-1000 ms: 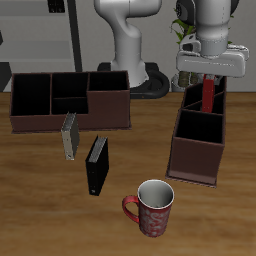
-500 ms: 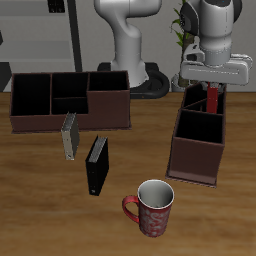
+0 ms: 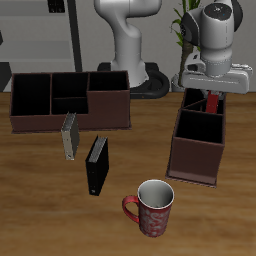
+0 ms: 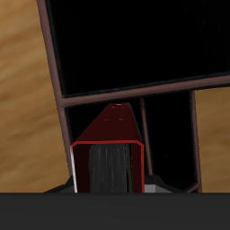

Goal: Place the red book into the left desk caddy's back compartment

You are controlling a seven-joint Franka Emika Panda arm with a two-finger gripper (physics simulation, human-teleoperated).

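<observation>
Wrist view: the red book stands upright inside the back compartment of the narrow desk caddy, between its walls. The gripper sits just above; it grips the book. Release it, then retract straight up, clear of the sloping walls, over the counter.

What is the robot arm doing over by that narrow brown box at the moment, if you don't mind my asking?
The arm has moved down to the narrow desk caddy, holding the red book in the back compartment. The gripper hangs just above it; its jaws are not clearly visible. A black book, a grey book and a mug sit untouched on the table.
</observation>
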